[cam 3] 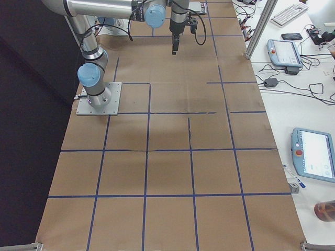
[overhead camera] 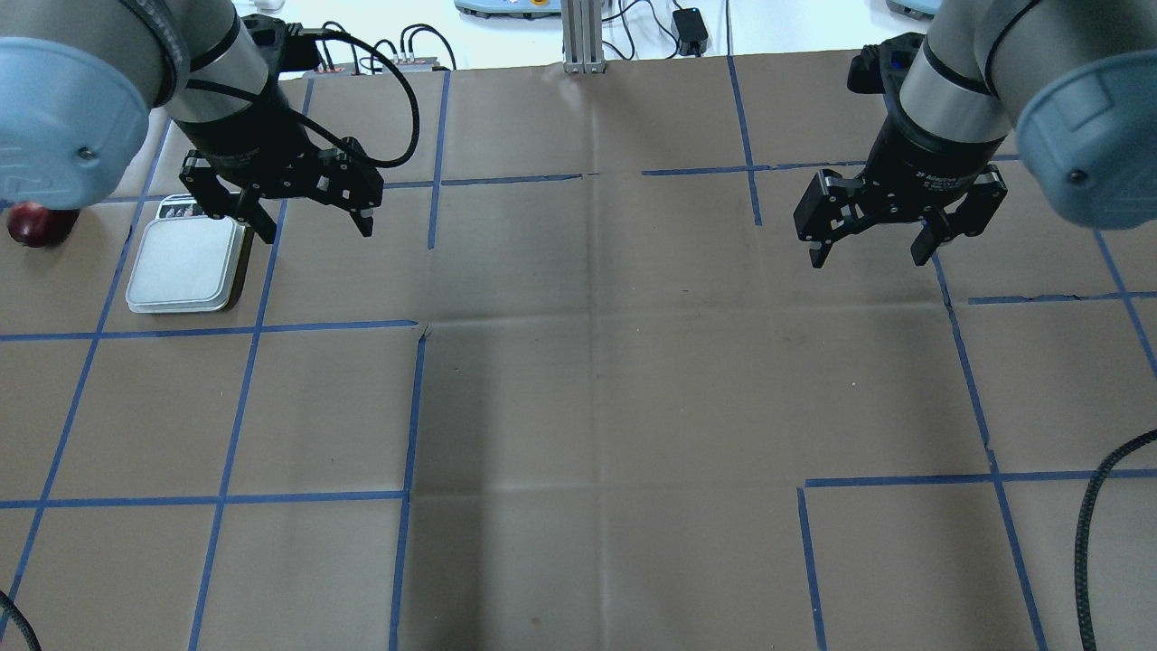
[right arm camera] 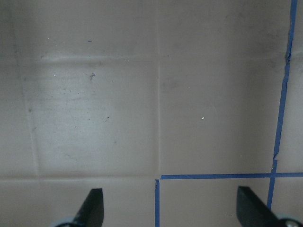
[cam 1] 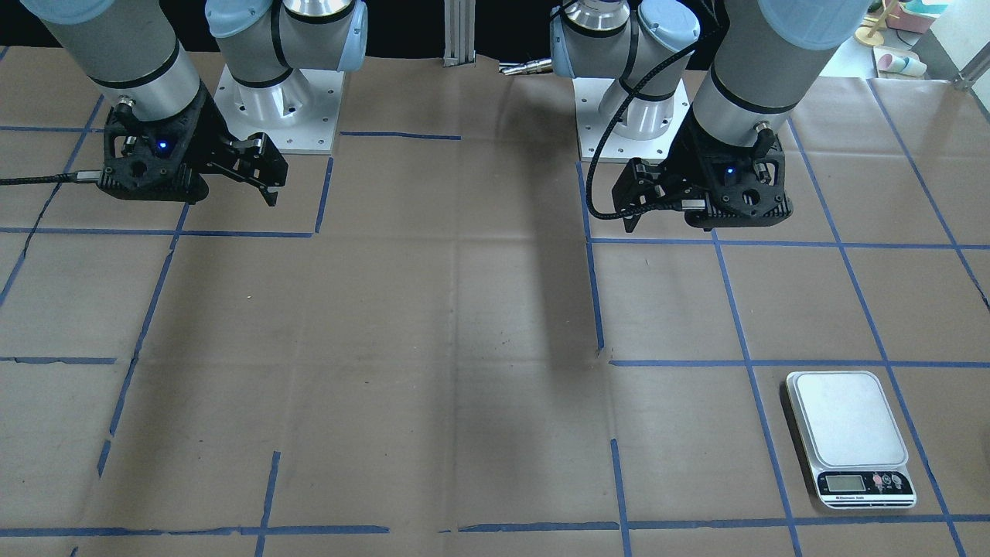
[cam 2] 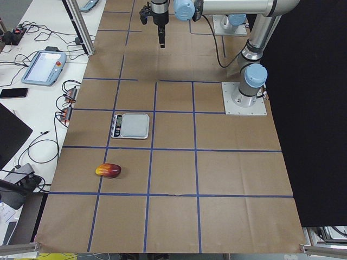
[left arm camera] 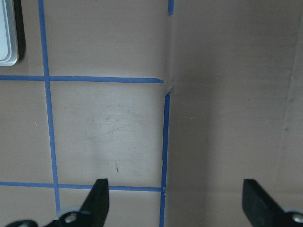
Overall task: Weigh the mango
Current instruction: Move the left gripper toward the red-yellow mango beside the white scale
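The mango (cam 2: 108,170), dark red with an orange-yellow end, lies on the brown paper near the table's left end. In the overhead view only its dark red edge (overhead camera: 36,224) shows behind my left arm's elbow. A white digital scale (overhead camera: 187,267) sits nearby with nothing on it; it also shows in the front view (cam 1: 847,437) and the exterior left view (cam 2: 133,125). My left gripper (overhead camera: 318,233) hangs open and empty above the paper, just right of the scale. My right gripper (overhead camera: 868,260) hangs open and empty over the right side.
Blue tape lines divide the paper into squares. The two arm bases (cam 1: 278,108) (cam 1: 630,116) stand on the robot's side. An aluminium post (overhead camera: 578,36) rises at the far edge. Teach pendants (cam 2: 46,59) and cables lie on the white bench beyond.
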### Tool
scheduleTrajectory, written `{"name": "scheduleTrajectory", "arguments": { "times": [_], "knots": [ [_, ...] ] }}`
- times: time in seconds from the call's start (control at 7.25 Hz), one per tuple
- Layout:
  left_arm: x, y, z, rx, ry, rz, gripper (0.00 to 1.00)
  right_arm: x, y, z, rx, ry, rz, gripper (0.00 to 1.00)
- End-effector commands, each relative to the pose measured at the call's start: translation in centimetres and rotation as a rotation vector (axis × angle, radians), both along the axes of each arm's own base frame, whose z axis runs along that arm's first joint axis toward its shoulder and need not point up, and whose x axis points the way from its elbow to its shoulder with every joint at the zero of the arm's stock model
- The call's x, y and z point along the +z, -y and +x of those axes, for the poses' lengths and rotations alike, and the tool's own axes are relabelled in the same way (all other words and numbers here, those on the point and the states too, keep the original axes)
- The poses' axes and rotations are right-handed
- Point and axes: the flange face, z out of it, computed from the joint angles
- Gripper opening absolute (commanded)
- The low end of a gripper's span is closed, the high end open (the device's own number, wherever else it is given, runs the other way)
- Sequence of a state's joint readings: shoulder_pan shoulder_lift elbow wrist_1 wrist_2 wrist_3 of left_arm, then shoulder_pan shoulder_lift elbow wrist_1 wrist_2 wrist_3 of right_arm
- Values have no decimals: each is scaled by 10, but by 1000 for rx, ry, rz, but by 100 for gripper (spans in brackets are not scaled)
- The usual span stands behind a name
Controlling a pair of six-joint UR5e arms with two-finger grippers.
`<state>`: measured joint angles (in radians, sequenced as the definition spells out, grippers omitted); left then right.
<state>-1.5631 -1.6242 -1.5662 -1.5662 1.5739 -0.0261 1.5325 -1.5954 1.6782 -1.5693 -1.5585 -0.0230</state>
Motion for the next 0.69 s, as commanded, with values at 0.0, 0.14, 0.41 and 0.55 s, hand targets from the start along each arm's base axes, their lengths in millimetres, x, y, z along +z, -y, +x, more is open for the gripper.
{"name": "scheduleTrajectory", "arguments": {
  "times": [0.0, 0.14, 0.41, 0.55],
  "knots": [
    [0, 0, 0, 0, 2, -1, 100, 0, 0, 0, 0, 0, 0, 100],
    [0, 0, 0, -2, 1, -3, 100, 0, 0, 0, 0, 0, 0, 100],
    [3, 2, 2, 3, 2, -15, 100, 0, 0, 0, 0, 0, 0, 100],
    [10, 14, 13, 20, 1, -33, 100, 0, 0, 0, 0, 0, 0, 100]
  ]
}}
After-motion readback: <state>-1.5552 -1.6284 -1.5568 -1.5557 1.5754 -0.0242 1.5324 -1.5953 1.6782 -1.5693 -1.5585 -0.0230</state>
